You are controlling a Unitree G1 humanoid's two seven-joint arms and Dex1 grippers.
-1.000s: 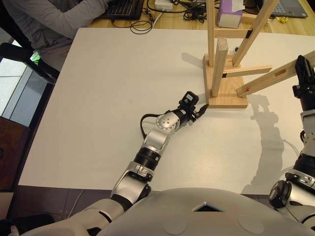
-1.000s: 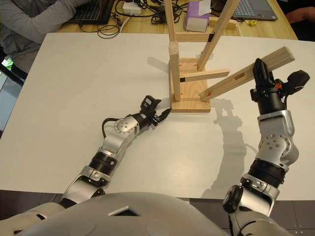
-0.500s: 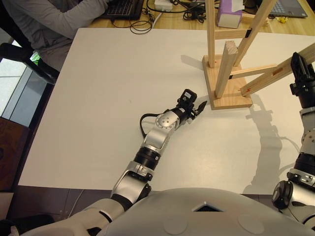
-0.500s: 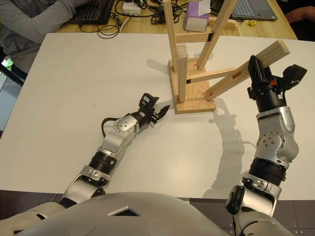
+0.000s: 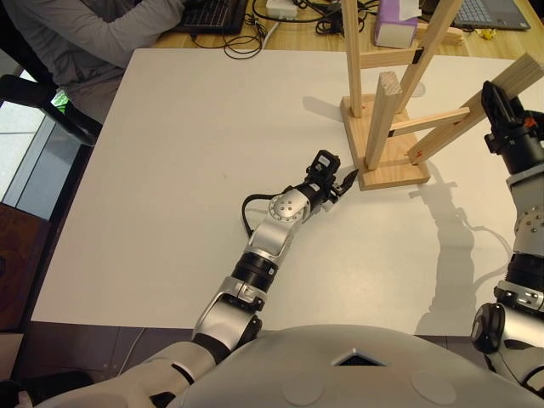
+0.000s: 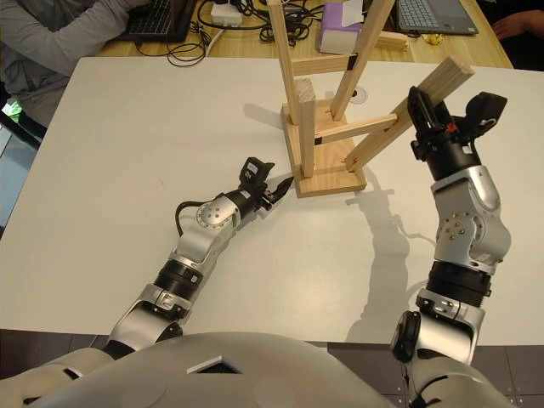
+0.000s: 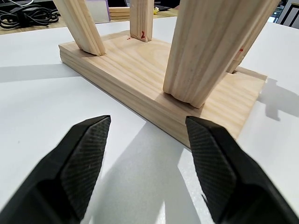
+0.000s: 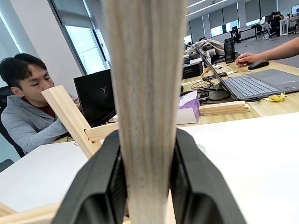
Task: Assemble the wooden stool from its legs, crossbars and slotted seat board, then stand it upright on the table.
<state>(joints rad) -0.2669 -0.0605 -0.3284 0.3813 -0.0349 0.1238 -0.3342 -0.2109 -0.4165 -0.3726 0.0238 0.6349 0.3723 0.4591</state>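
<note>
The stool lies upside down, its seat board (image 5: pixel 398 175) flat on the white table (image 5: pixel 170 170) with the legs pointing up. Two long legs (image 5: pixel 353 51) rise at the back, joined by a crossbar (image 5: pixel 387 58), and a shorter leg (image 5: pixel 380 119) stands at the front. A fourth leg (image 5: pixel 459 126) leans out to the right, with the end of a thin crossbar (image 5: pixel 425 121) right beside it. My right gripper (image 5: pixel 501 110) is shut on that leaning leg (image 8: pixel 145 70) near its free end. My left gripper (image 7: pixel 148 126) is open, low on the table, just short of the board's near corner (image 7: pixel 187 126).
A purple tissue box (image 5: pixel 398 21), a laptop (image 5: pixel 501 10), a keyboard (image 5: pixel 212 13) and cables lie on the desk beyond the table's far edge. A seated person is at the back left. Bare table stretches left and in front of the stool.
My right gripper has moved up and inward with the leaning leg, which now stands steeper. The stool has turned and shifted slightly on the table. My left gripper stays by the board's corner.
</note>
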